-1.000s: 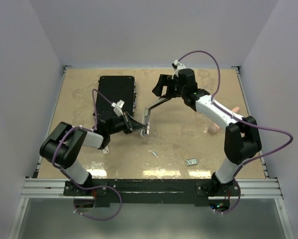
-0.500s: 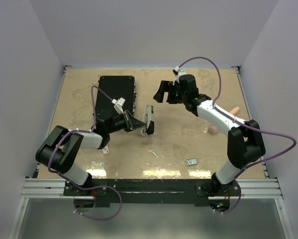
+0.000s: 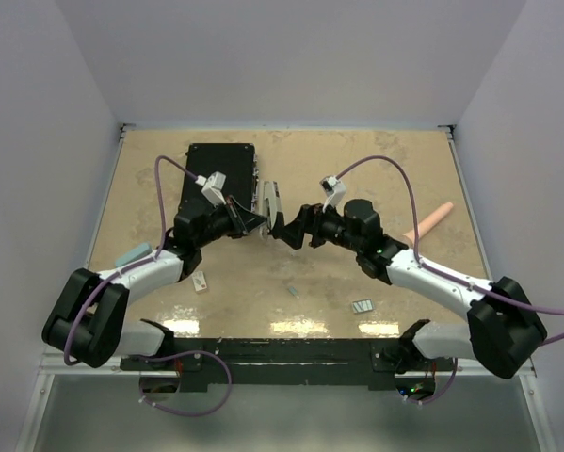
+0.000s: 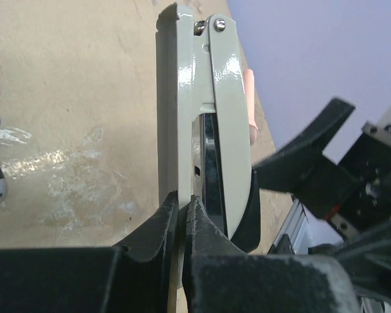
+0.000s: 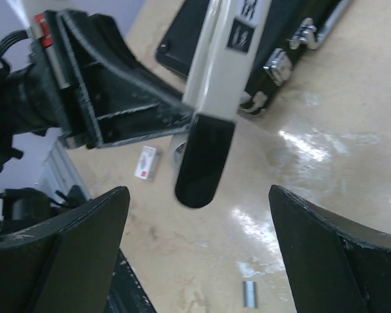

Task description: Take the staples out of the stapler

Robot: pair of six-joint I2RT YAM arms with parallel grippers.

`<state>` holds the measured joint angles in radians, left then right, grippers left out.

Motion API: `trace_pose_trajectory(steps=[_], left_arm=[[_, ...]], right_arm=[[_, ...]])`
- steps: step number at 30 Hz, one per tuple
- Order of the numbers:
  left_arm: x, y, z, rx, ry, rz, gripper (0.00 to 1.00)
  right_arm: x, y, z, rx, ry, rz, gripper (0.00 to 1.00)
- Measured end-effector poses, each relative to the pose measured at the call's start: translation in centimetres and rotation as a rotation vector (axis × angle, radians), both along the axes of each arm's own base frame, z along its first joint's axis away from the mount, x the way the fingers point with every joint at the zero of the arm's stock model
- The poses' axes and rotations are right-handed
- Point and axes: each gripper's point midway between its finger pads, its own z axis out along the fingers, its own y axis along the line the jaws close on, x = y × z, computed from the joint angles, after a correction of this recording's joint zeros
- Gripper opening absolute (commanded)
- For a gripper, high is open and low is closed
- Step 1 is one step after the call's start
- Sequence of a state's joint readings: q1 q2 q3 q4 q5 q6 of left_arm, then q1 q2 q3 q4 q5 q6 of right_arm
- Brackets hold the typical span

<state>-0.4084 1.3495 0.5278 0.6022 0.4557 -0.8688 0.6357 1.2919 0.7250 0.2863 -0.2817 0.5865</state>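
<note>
The stapler is a slim silver-grey bar with a black tip, folded together and held off the table. My left gripper is shut on one thin plate of the stapler, near its black end. In the right wrist view the stapler's dark tip hangs between the wide-apart fingers of my right gripper, which is open and touches nothing. My right gripper faces the left one closely. Two short strips of staples lie on the table; one of these strips shows below the right fingers.
A flat black case lies just left of the stapler. A small white block with a red mark sits near the left arm. A pinkish cylinder lies at the far right. Grey walls enclose the table.
The stapler, spread open a second ago, is folded together, and my left gripper has carried it back toward the case. My right gripper came from the far side to face it.
</note>
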Motion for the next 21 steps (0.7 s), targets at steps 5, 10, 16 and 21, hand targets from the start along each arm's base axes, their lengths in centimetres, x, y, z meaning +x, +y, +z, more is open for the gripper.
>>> trace_pose_trajectory(steps=[5, 10, 16, 21], left_arm=[[0.6, 0.6, 0.9, 0.000, -0.019, 0.053, 0.00], [0.7, 0.7, 0.9, 0.000, -0.009, 0.067, 0.00], [0.5, 0.7, 1.5, -0.007, -0.016, 0.069, 0.00], [0.5, 0.8, 1.5, -0.009, -0.008, 0.081, 0.00]], right_arm=[[-1.7, 1.1, 0.1, 0.083, -0.003, 0.021, 0.88], [-1.0, 2.0, -0.7, 0.110, 0.016, 0.008, 0.81], [-0.5, 3.2, -2.5, 0.110, 0.047, 0.009, 0.70], [-0.5, 4.2, -3.0, 0.127, 0.063, 0.023, 0.26]])
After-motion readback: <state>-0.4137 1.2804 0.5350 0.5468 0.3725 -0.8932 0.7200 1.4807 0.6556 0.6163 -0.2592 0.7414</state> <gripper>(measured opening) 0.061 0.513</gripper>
